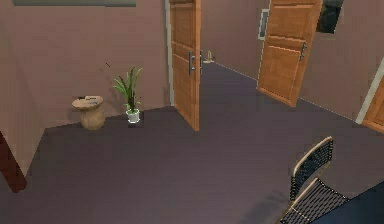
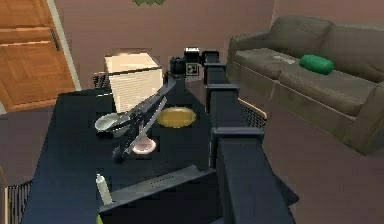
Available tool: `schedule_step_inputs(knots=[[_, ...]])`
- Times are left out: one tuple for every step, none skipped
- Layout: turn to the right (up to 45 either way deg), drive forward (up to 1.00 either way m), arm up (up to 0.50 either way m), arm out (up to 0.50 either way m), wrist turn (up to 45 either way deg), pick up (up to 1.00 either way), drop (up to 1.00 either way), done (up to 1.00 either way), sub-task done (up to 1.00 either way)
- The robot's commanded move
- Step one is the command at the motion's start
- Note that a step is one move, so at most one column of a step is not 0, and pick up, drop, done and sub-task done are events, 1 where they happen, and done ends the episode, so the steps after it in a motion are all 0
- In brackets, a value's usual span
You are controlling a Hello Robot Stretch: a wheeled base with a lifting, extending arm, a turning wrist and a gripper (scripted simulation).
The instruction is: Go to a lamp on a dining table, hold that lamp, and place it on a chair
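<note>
Nearest the camera, the arm (image 2: 240, 160) rises as a dark bar from the bottom edge of the arm side view, right of centre, over the dining table (image 2: 60, 130). A small white bottle (image 2: 101, 186) stands at the lower left of the table top.

Farther up, the gripper (image 2: 128, 140) slants down and left across the middle of the frame. A pink plate (image 2: 146, 147) and a grey bowl (image 2: 108, 122) lie at or behind its far end, with a yellowish dish (image 2: 178, 117) to their right. Whether the gripper holds anything cannot be told.

The lamp (image 2: 133, 80) is judged to be the white box-shaped thing with a pale top, upper left of centre, standing on the far part of the table.

- Handling: probably light. The box is likely a thin shade that dents or tears under pressure.
- Hold: take it low, by a stem or base under the shade, not by the shade wall. No stem or base can be made out.
- Axis: the long axis stands upright, pale top upward, with no visible tilt. Keep it upright in transit.

Beyond the table, a sofa (image 2: 300, 70) runs along the upper right.

In the forward view, a chair (image 1: 312, 170) with a mesh back sits at the lower right, beside a dark table corner.
</note>
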Motion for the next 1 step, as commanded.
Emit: schedule_step_inputs(knots=[[0.0, 0.00, 0.00, -0.40, 0.0, 0.00, 0.00, 0.00, 0.00]])
